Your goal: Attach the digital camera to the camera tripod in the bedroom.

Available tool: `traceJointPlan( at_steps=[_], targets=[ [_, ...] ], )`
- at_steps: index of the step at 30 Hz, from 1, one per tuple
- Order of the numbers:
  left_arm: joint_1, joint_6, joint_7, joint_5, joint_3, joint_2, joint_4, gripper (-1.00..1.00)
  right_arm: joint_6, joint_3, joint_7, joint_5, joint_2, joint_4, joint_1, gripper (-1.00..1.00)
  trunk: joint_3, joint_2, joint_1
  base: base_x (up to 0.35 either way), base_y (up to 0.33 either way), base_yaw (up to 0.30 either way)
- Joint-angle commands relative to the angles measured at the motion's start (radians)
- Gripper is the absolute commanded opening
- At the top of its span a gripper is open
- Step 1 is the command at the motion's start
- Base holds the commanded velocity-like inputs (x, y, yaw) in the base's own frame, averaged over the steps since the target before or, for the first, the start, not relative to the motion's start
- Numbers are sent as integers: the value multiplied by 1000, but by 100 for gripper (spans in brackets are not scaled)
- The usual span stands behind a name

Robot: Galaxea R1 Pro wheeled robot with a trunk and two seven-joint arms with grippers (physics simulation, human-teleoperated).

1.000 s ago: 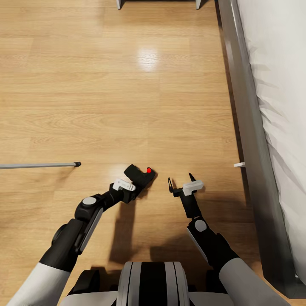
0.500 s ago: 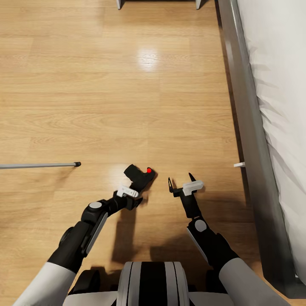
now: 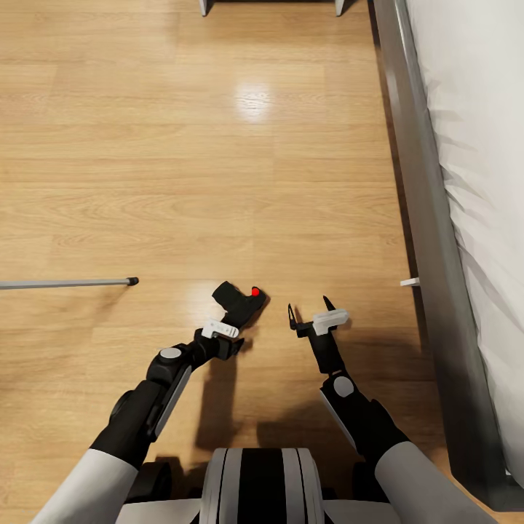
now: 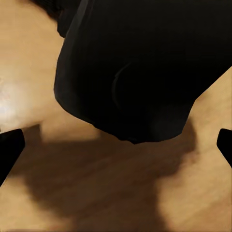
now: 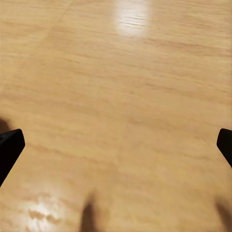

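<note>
A grey bed frame lines the wood floor on my right; a tripod leg lies to my left. The camera sits on the floor just ahead of my left claw, spread and released. My right claw gapes empty beside it.

digital camera: small black box, red button on top facing 2 o'clock, lying tilted on the wood floor. camera tripod: one silver-grey leg with black foot, slanting up from floor, at camera's 9 o'clock, well apart.
</note>
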Motion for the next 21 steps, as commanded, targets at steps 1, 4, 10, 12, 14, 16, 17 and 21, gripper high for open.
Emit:
traceJointPlan(
  at_steps=[1, 4, 10, 12, 14, 16, 17, 21],
  targets=[
    [0, 5, 2, -1, 1, -2, 0, 100, 0, 2, -9, 8, 0, 1, 0, 100, 0, 0, 0, 0, 0, 0],
    [0, 5, 7, -1, 1, -5, 1, 100, -1, 2, -9, 8, 0, 1, -1, 100, 0, 0, 0, 0, 0, 0],
    [0, 5, 11, -1, 1, -12, 1, 100, 0, 2, -9, 8, 0, 1, 0, 100, 0, 0, 0, 0, 0, 0],
    [0, 5, 12, -1, 1, -15, 1, 100, 0, 2, -9, 8, 0, 1, -1, 100, 0, 0, 0, 0, 0, 0],
    [0, 5, 12, -1, 1, -18, 1, 100, -1, 2, -9, 8, 0, 1, -1, 100, 0, 0, 0, 0, 0, 0],
    [0, 5, 13, -1, 1, -20, 0, 100, 0, 2, -9, 8, 0, 1, -1, 100, 0, 0, 0, 0, 0, 0],
    [0, 4, 13, -1, 1, -22, 0, 100, -1, 2, -9, 8, 0, 1, -1, 100, 0, 0, 0, 0, 0, 0],
    [-1, 4, 13, -1, 1, -26, -1, 100, -1, 2, -9, 8, 0, 1, -1, 100, 0, 0, 0, 0, 0, 0]
  ],
)
